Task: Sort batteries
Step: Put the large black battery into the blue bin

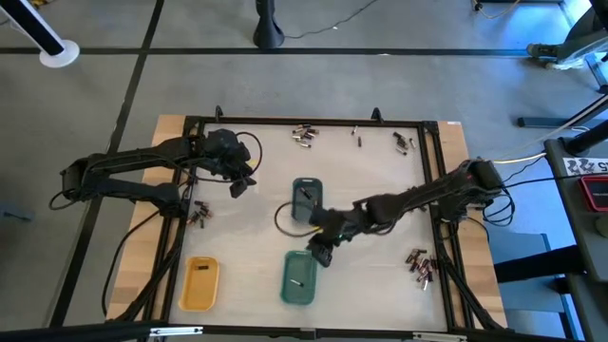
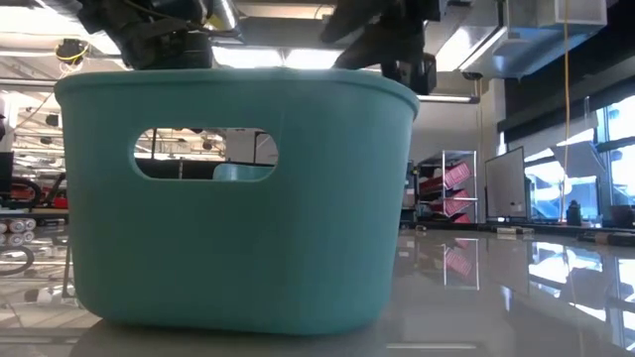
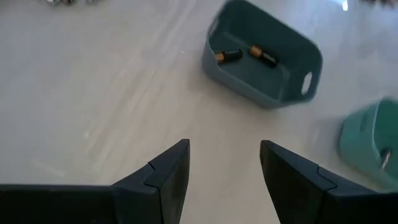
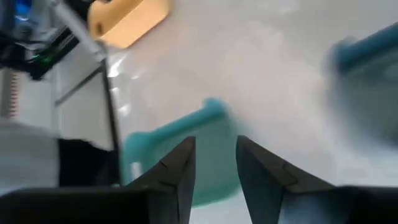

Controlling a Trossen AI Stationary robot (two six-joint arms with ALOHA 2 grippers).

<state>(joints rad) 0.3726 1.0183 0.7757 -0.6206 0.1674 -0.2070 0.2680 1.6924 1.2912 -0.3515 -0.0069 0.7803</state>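
High view: the right gripper [image 1: 321,255] hovers at the upper edge of the green tray [image 1: 299,278], fingers slightly apart and holding nothing. One battery [image 1: 297,282] lies inside that tray. Two batteries [image 3: 245,54] rest in the grey-blue tray [image 3: 292,79]. The left gripper [image 1: 239,184] waits upper left, fingers apart, empty. A yellow tray [image 1: 200,283] sits lower left.

The middle of the table [image 1: 380,166] is taken up, so a gripper could not easily pass there. Three trays stand in the way: the grey-blue tray [image 1: 306,198] at the centre, the green tray [image 1: 298,278] just below it, and the yellow tray [image 1: 199,283] to the left. The right gripper [image 1: 321,251] hangs over the narrow gap between the first two (probably too tight to pass). Battery piles [image 1: 419,265] lie near the edges.
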